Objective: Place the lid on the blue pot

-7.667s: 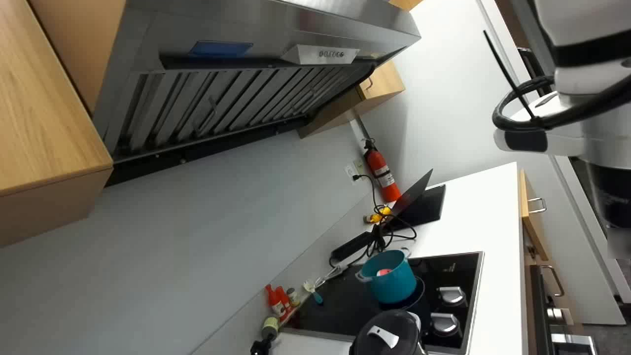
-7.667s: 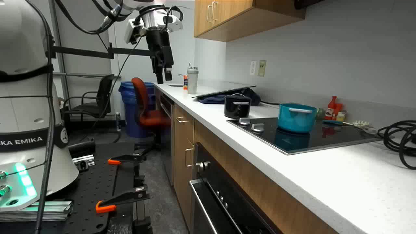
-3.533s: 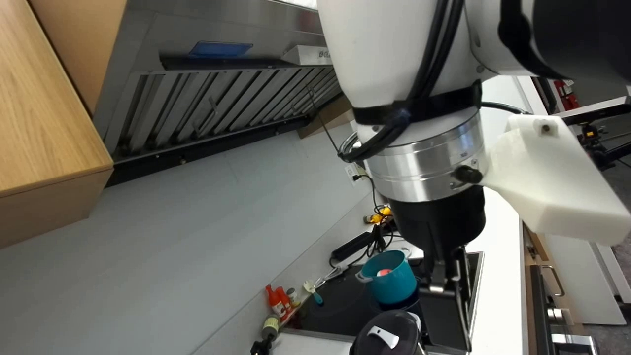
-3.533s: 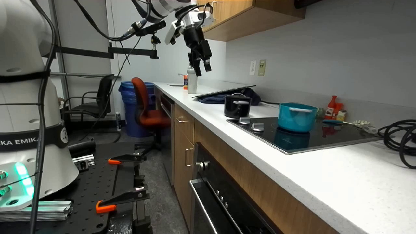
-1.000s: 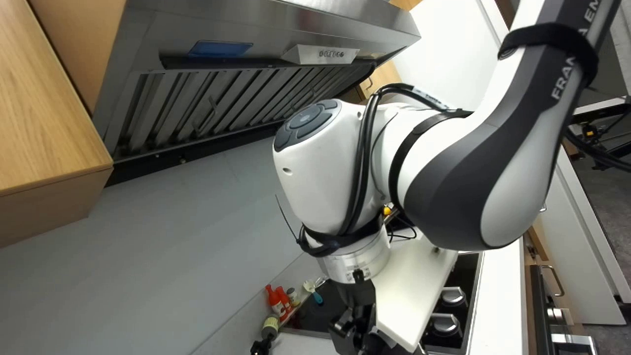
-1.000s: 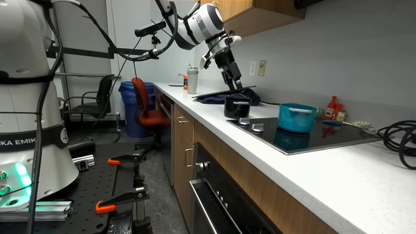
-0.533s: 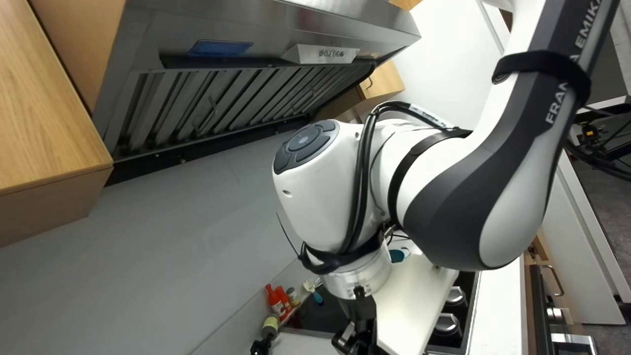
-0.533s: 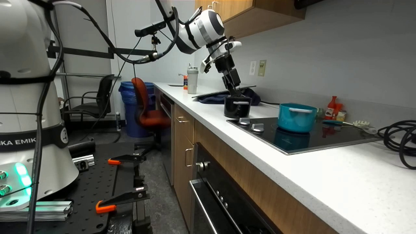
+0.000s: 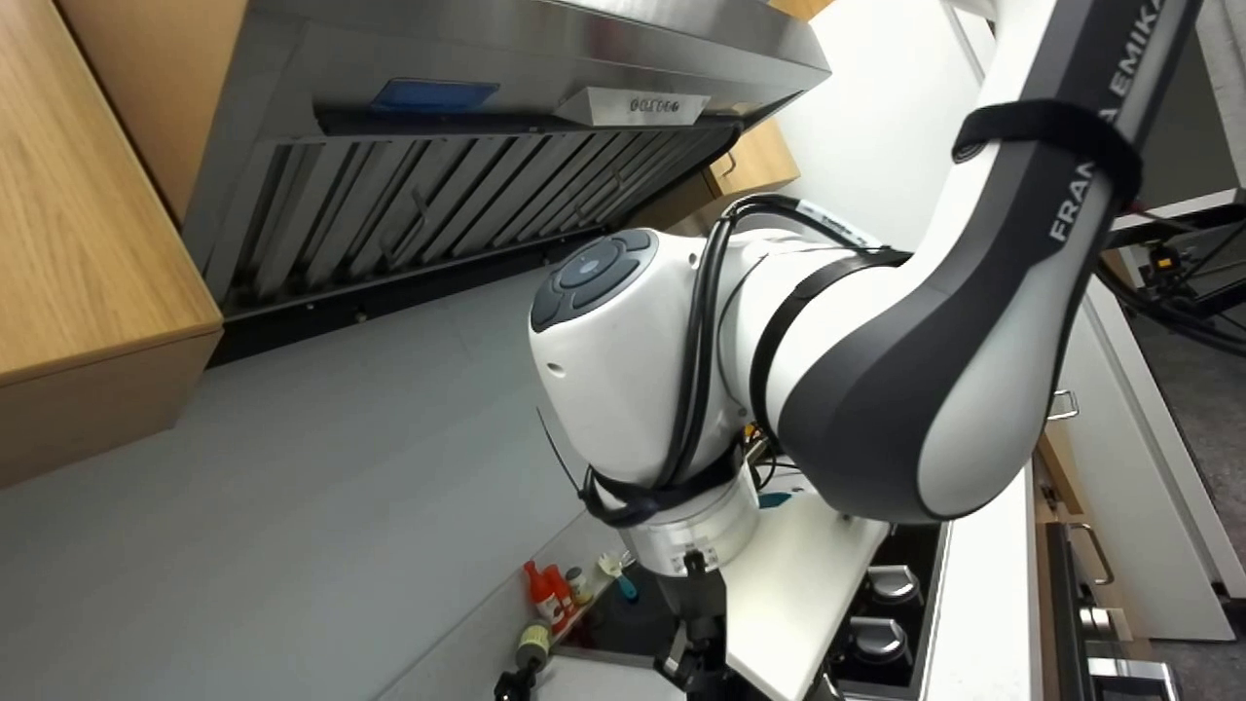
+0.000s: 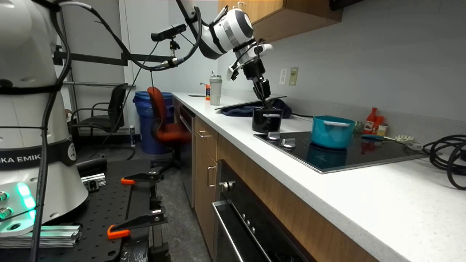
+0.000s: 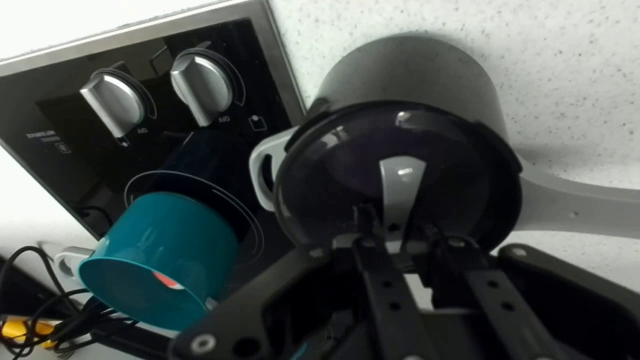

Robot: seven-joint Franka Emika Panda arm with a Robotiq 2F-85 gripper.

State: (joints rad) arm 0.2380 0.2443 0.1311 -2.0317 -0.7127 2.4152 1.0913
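Note:
The blue pot stands on the cooktop, uncovered at the top. Tilted in the wrist view, the blue pot shows something red and white inside. A dark lid with a grey strap handle sits on a black pot on the counter left of the cooktop. My gripper has one finger on each side of that handle, drawn in close around it and shut on the lid. In an exterior view, the gripper reaches down to the black pot's top. Its very fingertips are too dark to make out.
The cooktop has knobs beside the black pot. Behind are a tilted dark panel on dark cloth, red bottles, a utensil and black cables. A range hood hangs overhead.
Over the last second my gripper has come down onto the lid and its fingers have closed in on the handle. The black pot has shifted very slightly to the right in an exterior view.

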